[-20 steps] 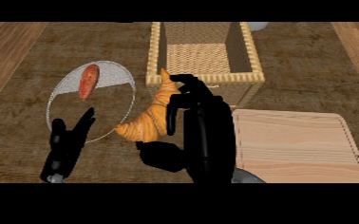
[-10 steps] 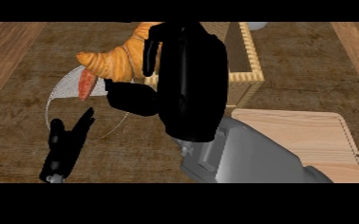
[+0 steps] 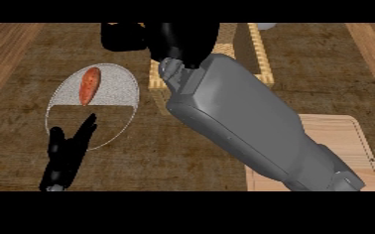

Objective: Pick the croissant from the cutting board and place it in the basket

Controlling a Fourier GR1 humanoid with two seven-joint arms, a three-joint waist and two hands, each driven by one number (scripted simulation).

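Your right forearm (image 3: pixel 249 124) now fills the middle of the head view, running from the lower right corner up toward the top edge. A second ago it was barely in shot, so the arm has swung up and forward and come much closer to the camera. It covers most of the wicker basket (image 3: pixel 261 54). Only the basket's right rim and a strip of its left rim show on either side of the arm.

The cutting board (image 3: pixel 344 129) at lower right is bare where it shows, so the pick is done and you are in the carry. The plate (image 3: pixel 110 96) at left has not moved.

Your right hand (image 3: pixel 183 39) sits at the top of the view, with its fingers curled over to the left. They are closed round the croissant (image 3: pixel 116 24), which a second ago was in plain sight. Now only a thin tan sliver of it shows at the top edge, above the fingers. The sliver lies to the left of the basket's left rim, though the hand is raised, so you cannot tell exactly what is beneath it.

I judge the croissant is not yet over the opening. Bring the hand to the right before you let go.

Your left hand (image 3: pixel 70 151) rests at lower left with its fingers straight, holding nothing, just as before. The orange-red oblong food (image 3: pixel 89 85) lies untouched on the plate.
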